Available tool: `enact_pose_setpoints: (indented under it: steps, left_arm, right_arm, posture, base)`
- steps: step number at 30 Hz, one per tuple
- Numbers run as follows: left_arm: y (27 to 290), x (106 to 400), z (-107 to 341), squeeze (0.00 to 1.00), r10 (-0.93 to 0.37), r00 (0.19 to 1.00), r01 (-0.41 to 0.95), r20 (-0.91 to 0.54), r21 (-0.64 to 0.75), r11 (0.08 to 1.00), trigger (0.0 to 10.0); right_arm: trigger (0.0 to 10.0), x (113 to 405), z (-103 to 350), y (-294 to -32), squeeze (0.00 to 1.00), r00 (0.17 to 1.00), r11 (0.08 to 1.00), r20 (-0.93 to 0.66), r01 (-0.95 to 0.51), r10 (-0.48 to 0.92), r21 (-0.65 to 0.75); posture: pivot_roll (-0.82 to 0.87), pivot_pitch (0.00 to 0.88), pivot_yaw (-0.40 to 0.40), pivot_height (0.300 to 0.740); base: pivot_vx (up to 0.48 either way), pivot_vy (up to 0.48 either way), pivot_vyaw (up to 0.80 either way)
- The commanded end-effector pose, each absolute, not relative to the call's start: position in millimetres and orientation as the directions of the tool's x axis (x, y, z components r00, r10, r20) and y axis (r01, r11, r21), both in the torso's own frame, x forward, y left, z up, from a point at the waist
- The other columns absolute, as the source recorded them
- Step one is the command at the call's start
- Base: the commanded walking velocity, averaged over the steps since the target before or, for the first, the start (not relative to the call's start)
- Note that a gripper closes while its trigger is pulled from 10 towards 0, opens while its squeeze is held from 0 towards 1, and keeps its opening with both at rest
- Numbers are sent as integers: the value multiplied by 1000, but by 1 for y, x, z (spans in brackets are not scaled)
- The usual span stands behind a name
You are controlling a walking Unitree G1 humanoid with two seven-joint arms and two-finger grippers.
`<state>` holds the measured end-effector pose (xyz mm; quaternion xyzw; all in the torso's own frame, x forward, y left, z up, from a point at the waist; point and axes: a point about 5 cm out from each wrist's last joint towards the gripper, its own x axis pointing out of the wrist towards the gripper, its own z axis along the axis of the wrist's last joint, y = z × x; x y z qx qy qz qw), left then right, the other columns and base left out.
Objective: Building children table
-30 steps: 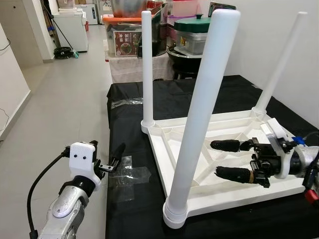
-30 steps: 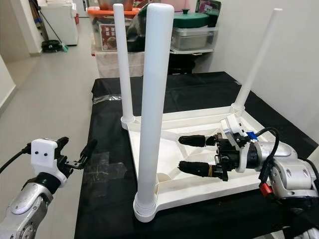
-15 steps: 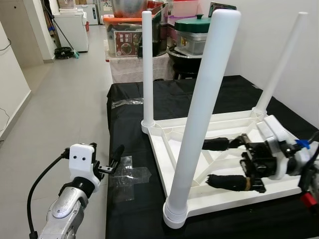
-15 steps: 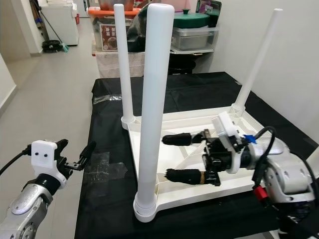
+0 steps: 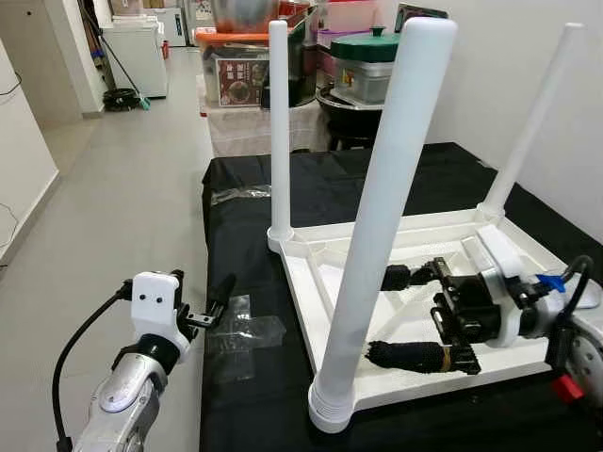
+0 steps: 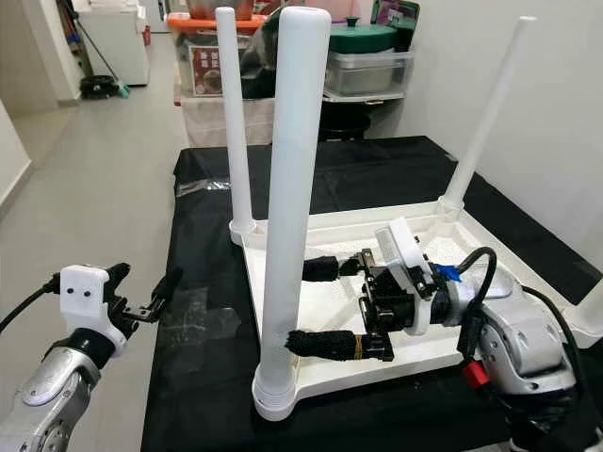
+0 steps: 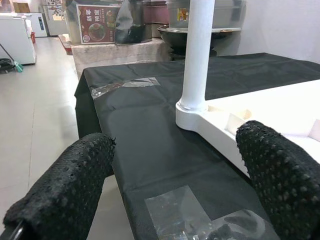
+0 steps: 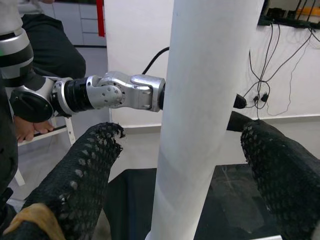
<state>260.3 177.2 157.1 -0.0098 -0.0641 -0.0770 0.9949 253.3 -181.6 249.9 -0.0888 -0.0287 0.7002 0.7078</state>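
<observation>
Children's table under assembly. The white plastic tabletop [image 5: 429, 247] lies upside down on the black cloth-covered table [image 5: 264, 198], with three round white plastic legs standing upright in its corner sockets: the thick near leg [image 5: 379, 221], the far-left leg [image 5: 279, 132] and the far-right leg [image 5: 529, 118].

The right gripper [image 6: 320, 307] reaches across the ribbed underside toward the near leg, its two long black fingers spread wide, one on either side of the leg about midway up; the right wrist view places the leg squarely between them, and they grasp nothing yet. The left gripper [image 5: 215, 303] hangs beside the table edge above a patch of clear tape [image 5: 243, 331], fingers likewise spread and empty.

The step in hand appears to be seizing the near leg to seat or tighten it. It is best done by closing low on the leg, close to the socket, with the fingers level and centred, so that the leg is not levered sideways and the tabletop does not slide on the cloth.

Compared with one second ago, the right gripper has advanced from mid-tabletop to the near leg; the left gripper has not moved.
</observation>
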Motion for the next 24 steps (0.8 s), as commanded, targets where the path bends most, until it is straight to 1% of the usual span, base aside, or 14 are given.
enact_pose_setpoints:
  steps: [1,7,15,19,24]
  left_arm:
    - [176,261,154,0,-156,981,159,119,-19,987,10000]
    - [174,261,154,0,-159,980,163,119,-23,986,10000]
    - [173,261,154,0,-159,980,163,118,-24,986,10000]
    - [173,261,154,0,-156,981,161,118,-26,987,10000]
    - [173,261,153,0,-155,981,160,118,-27,987,10000]
  right_arm:
    - [10000,251,247,-176,0,-4,-17,-80,-988,997,-156]
    - [10000,255,244,-168,0,23,14,-60,-989,998,-148]
    - [10000,255,242,-164,0,22,14,-54,-990,998,-143]
    - [10000,255,238,-155,0,4,-2,-49,-992,999,-127]
    - [10000,258,234,-151,0,9,3,-49,-992,999,-126]
  posture:
    - [65,0,-44,740]
    - [65,0,-47,740]
    - [65,0,-48,740]
    - [70,0,-54,740]
    - [71,0,-56,740]
  base:
    - [0,0,0]
    - [0,0,0]
    - [0,0,0]
    - [0,0,0]
    - [0,0,0]
